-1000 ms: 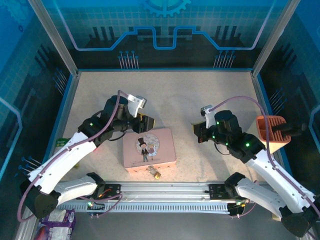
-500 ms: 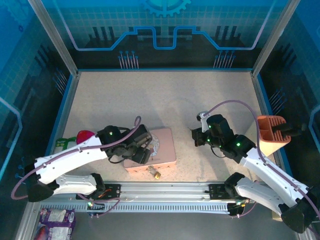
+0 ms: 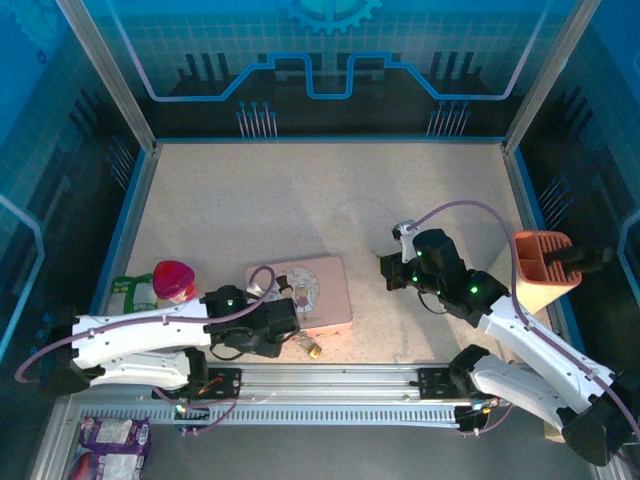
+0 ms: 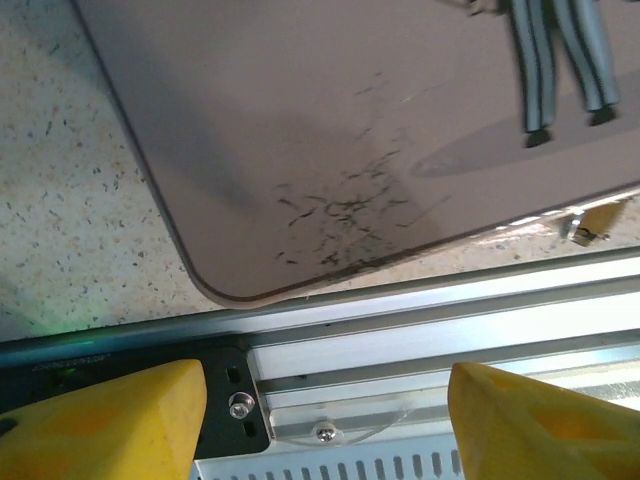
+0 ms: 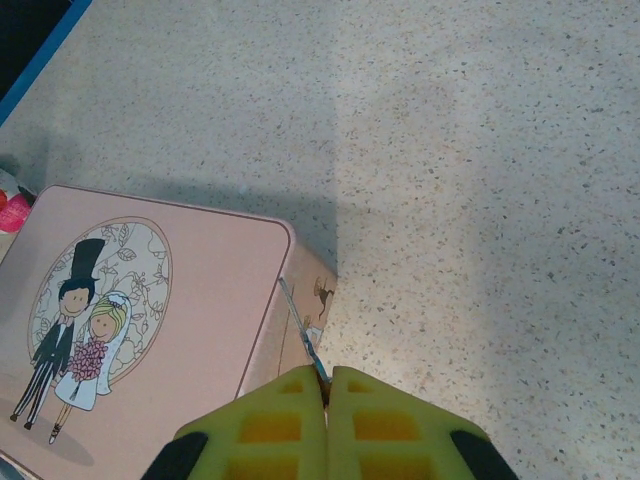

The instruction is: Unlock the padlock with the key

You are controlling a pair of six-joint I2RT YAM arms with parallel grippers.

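Observation:
The padlock is a tiny brass block lying at the front edge of the pink tin, beside the rail. In the left wrist view the padlock peeks out at the tin's lower right edge. My left gripper is low at the tin's front left corner, just left of the padlock. Its yellow fingers stand wide apart over the rail with nothing between them, so the left gripper is open. My right gripper hovers right of the tin. It is shut on the thin grey key, whose blade points toward the tin's side.
The aluminium rail runs along the front edge right under my left gripper. A pink-capped item and a green packet lie at the left. An orange holder stands at the right wall. Bare tabletop lies behind the tin.
My left arm has swung from behind the tin down to its front left corner near the rail, uncovering the pink-capped item. The right gripper shifted slightly, still holding the key.

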